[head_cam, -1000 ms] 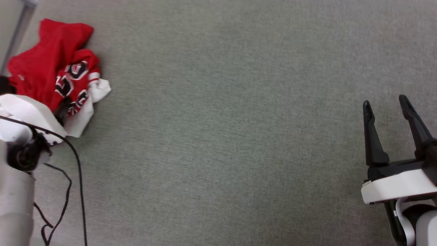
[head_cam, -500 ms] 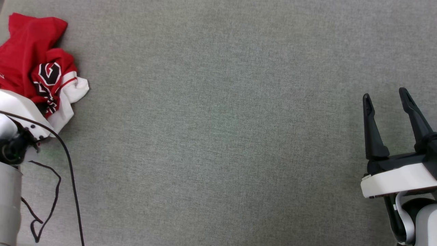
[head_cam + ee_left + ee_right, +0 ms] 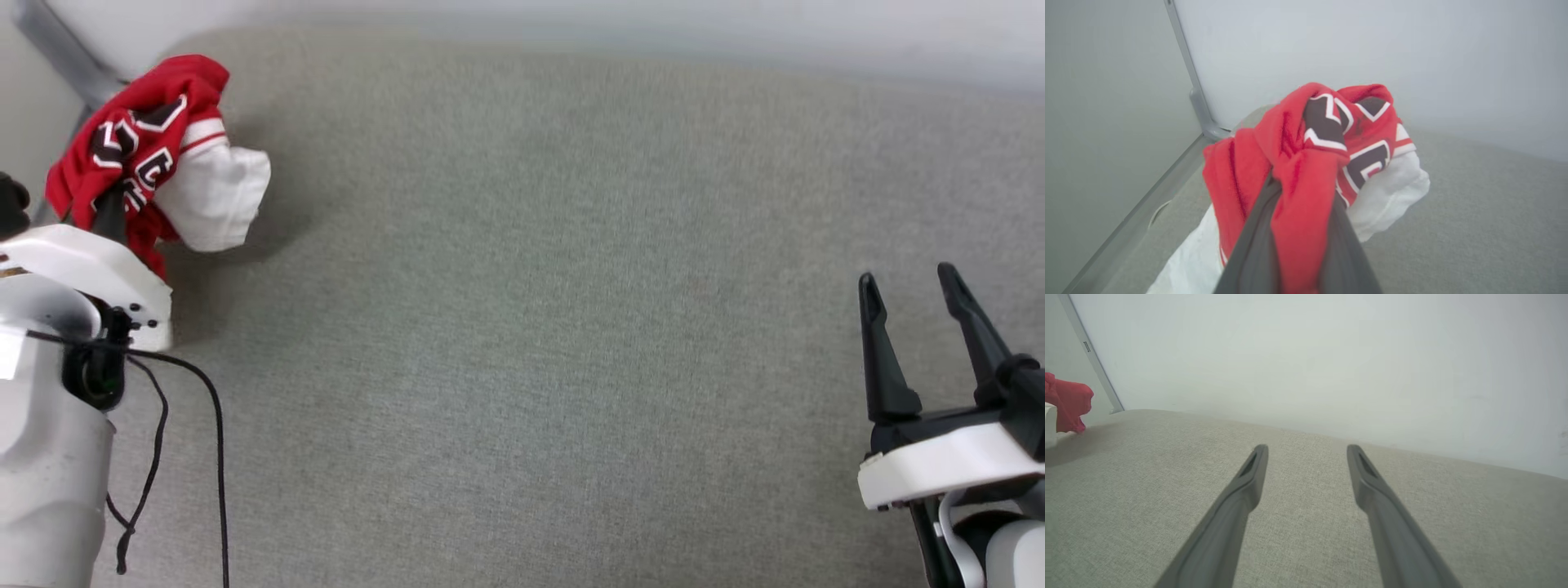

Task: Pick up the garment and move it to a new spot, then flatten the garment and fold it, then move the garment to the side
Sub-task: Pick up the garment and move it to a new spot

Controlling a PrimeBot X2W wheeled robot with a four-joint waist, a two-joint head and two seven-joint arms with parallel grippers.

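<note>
- The left gripper (image 3: 1304,190), two long dark fingers on a white wrist housing (image 3: 90,265), points toward the room's corner. There a grey metal frame post (image 3: 1186,69) slants up just left of its fingertips, between a dull grey side panel (image 3: 1106,122) and a plain pale wall (image 3: 1372,53).
- Under both grippers spreads a grey-green woven fabric surface (image 3: 522,343), flat and even, ending at the foot of the pale wall ahead of the fingers.
- A thin black cable (image 3: 216,425) loops down from the left wrist over that surface, behind the gripper.
- The left gripper's jaws are clamped on the garment (image 3: 1290,134), a crumpled red jersey T-shirt with white short sleeves, red-white striped trim and black white-edged lettering. A twist of red cloth is pinched between the fingers.
- The bunch sits at and beyond the fingertips, bulging to both sides of them. A white sleeve hangs to the right of the fingers, and more white cloth trails down on their left.
- The garment casts a shadow on the surface to the right of the gripper. Whether its lowest folds touch the fabric cannot be told.
- The right gripper (image 3: 907,278) is well apart from the garment, far across the surface. Its two dark fingers are spread apart, with the woven surface showing between them.
- From the right gripper, the garment is a small red patch far off to the left of its fingers, near the frame post.
</note>
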